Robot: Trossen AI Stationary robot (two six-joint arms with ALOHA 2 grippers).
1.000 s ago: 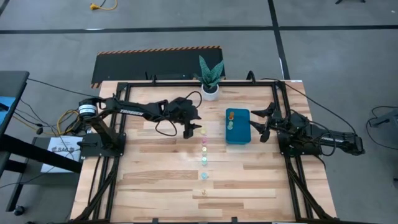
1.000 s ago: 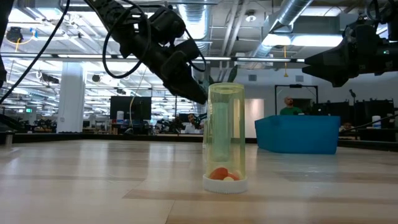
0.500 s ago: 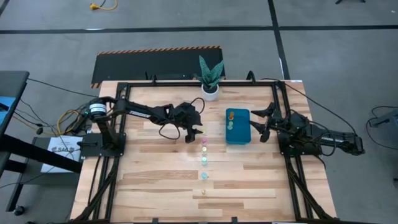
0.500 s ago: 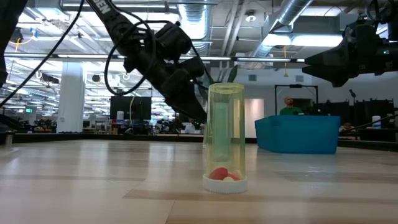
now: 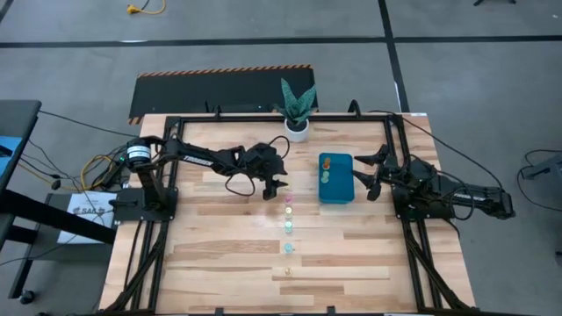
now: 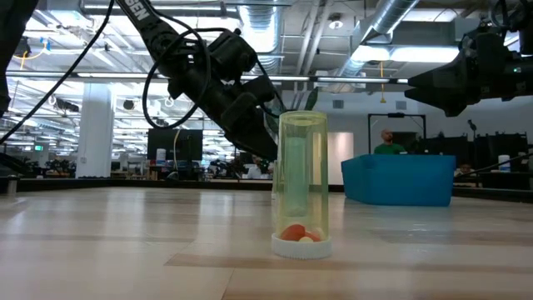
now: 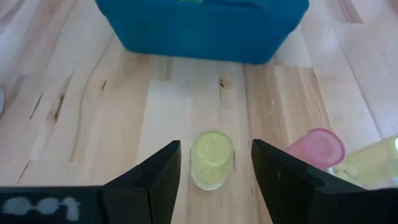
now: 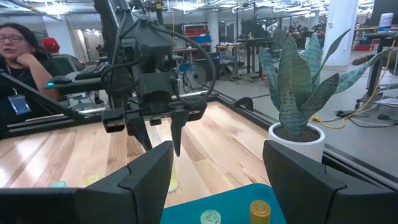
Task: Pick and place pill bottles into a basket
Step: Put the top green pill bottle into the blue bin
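Note:
A row of tiny pill bottles stands on the wooden table left of the teal-blue basket. My left gripper is open and low over the far end of the row. Its fingers stand on either side of a yellow-green bottle without touching it. A pink bottle and a yellow one stand beside it. Two bottles, orange and green, lie in the basket. My right gripper is open and empty at the basket's right side.
A white pot with a green plant stands at the far edge, behind the basket. More bottles run in a line toward the near edge; the nearest one fills the middle of the low view. A black frame edges the table.
My left gripper has gone down and a little toward the table's near edge, coming around the yellow-green bottle at the far end of the row. The bottles have kept their places.

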